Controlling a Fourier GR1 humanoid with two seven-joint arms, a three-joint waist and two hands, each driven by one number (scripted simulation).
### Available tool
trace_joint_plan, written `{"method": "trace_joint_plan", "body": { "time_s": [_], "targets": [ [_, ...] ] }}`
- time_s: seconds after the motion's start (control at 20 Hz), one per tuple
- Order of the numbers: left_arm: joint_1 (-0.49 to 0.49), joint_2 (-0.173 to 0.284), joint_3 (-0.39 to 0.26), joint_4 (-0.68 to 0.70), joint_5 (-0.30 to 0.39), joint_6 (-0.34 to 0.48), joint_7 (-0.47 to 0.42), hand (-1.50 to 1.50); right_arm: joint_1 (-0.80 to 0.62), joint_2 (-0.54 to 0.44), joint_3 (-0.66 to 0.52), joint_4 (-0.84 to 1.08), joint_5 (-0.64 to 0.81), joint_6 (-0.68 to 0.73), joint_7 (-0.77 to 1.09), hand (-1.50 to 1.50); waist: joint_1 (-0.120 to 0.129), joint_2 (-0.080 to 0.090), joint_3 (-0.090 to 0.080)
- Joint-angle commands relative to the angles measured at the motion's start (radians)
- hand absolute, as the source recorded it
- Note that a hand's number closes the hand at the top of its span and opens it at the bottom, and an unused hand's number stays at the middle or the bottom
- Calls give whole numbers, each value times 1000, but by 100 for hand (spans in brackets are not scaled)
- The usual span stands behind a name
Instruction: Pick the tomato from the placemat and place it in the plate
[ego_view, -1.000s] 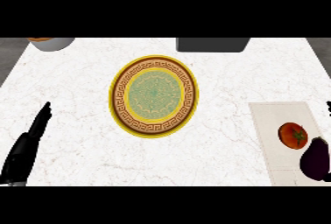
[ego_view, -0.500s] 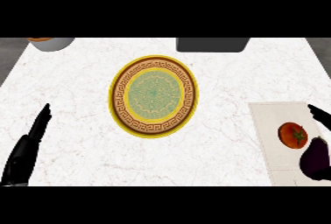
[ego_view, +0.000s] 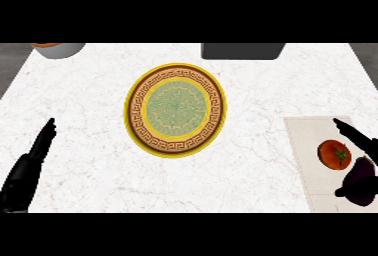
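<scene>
Tomato (ego_view: 334, 155), round, glossy red, green stem facing up, sits on the pale placemat (ego_view: 303, 135), right hand (ego_view: 357, 138) spread open over it beside a dark eggplant (ego_view: 363, 181). Left hand (ego_view: 29, 165) rests open. Farther off, the gold-rimmed patterned plate (ego_view: 176, 109).

Worktop (ego_view: 88, 100): white marble with faint grey veining. Plate (ego_view: 175, 110): yellow rim, brown band with a gold key pattern, pale green ornamented centre. Placemat (ego_view: 310, 150): plain off-white. Tomato (ego_view: 334, 155): red-orange with a green stalk. Beside it, a dark purple vegetable (ego_view: 365, 182). Both hands, left (ego_view: 26, 172) and right (ego_view: 354, 137): black.
</scene>
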Motion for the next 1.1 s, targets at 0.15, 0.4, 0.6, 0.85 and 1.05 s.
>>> {"method": "trace_joint_plan", "body": {
  "time_s": [0.15,0.4,0.6,0.85,1.05],
  "targets": [
    [-54,-24,38,24,-38,-34,26,0,-94,-5,-29,118,13,24,-90,150,-1,1,0],
    [40,-66,44,-13,-63,-51,-27,0,-25,37,-30,18,14,-11,-87,150,-4,-1,0],
    [-41,-87,57,-23,-103,-44,68,0,-107,55,-18,128,74,-78,-125,150,-2,0,0],
    [-88,-81,12,16,-90,-84,-6,0,-410,-38,152,202,309,-120,-82,150,116,33,0],
    [-112,-85,-16,2,-101,-97,-9,0,-575,-93,239,251,444,-131,-71,150,172,48,2]
  ]
}}
